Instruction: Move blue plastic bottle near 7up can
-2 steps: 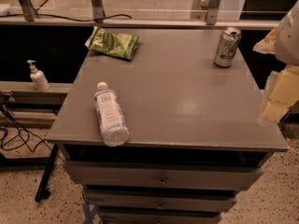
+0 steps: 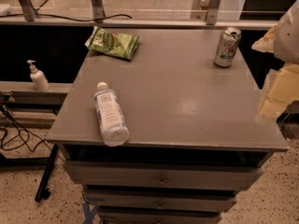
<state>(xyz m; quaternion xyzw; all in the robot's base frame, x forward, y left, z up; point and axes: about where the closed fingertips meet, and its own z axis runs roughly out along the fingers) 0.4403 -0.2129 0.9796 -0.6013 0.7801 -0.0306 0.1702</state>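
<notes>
I find the blue plastic bottle (image 2: 110,112) at the front left of the grey bench (image 2: 187,101). It is well apart from the tool (image 2: 278,96), which shows as a pale cream and yellow form at the right border of the view, over the bench's right edge. About half the width of the bench top lies between the two. The bottle lies on its side. Its long axis runs roughly front to back with a slight slant: the white cap points toward the back and a little left, and the base sits at the front edge, a little right. The label faces up. The tool is fully open and holds nothing. It touches neither the bottle nor the 7up can (image 2: 227,47). The can stands upright near the back right corner, nearer to the tool than the bottle is and diagonally across the bench from the bottle. A green snack bag (image 2: 113,43) lies flat at the back left corner. A white pump dispenser (image 2: 38,76) stands on a lower ledge to the left of the bench. Drawers (image 2: 161,178) sit beneath the top.
</notes>
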